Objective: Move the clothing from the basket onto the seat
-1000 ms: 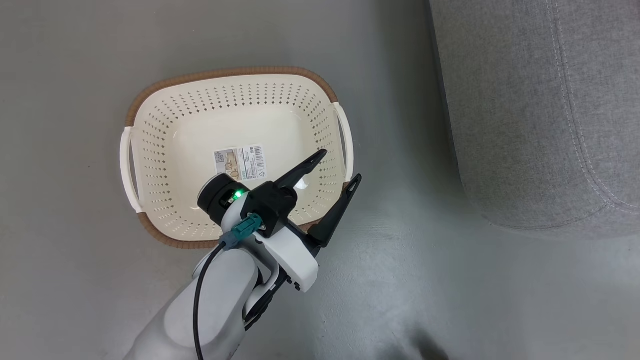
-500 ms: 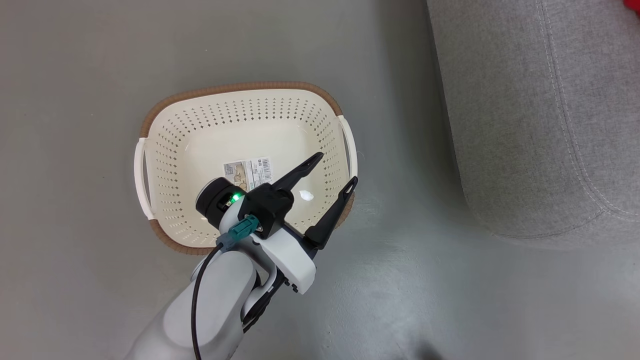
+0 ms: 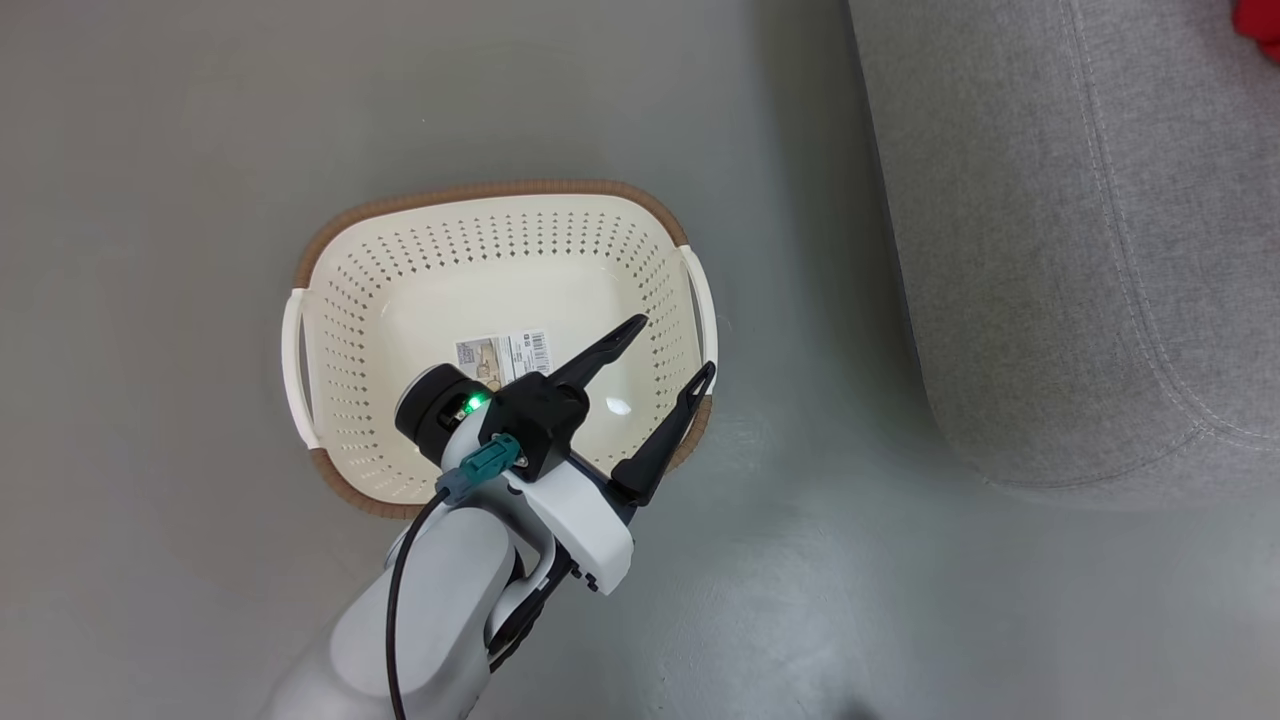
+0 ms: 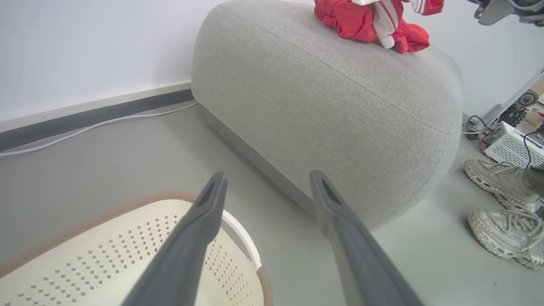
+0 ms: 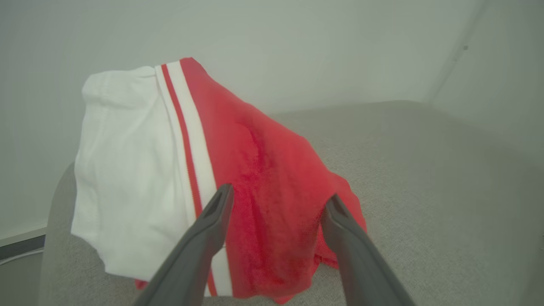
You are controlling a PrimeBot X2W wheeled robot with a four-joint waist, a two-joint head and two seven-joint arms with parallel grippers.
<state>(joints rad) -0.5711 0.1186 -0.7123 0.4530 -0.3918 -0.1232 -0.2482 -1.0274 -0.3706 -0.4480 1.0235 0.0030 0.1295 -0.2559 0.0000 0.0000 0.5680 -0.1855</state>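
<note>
Caught the right gripper (image 5: 279, 193) with its two dark fingers spread wide above the large grey fabric-upholstered seat (image 5: 425, 170), a red sports garment (image 5: 255, 170) with white stripes and a white panel hanging loose just ahead of them; could not tell whether touching either finger. Judged this the letting-go of clothing onto the seat. Reckoned it best done by keeping the jaws fully apart, drawing straight back and up to spare any fold a snag on a fingertip, and dropping well in from the rounded edge. Saw, from the left wrist, more red-and-white clothing (image 4: 369, 21) bunched on top of the seat, fairly near its curved shoulder, so liable to slide off under a nudge. Found the left gripper (image 3: 674, 344) likewise wide open and holding nothing, poised over the right side of the oval cream perforated plastic basket (image 3: 350, 320) with brown woven-look rim, nothing inside but a label sticker (image 3: 503, 352). Took the task for nearly done on that showing. Noted bare grey floor (image 3: 150, 200) between basket and seat, giving free room to swing; past the seat's end, a person's pale trainers (image 4: 497, 182) and a white vented box (image 4: 510, 148) with cables, worth avoiding; along the wall, a thin white cable (image 4: 106, 123).
</note>
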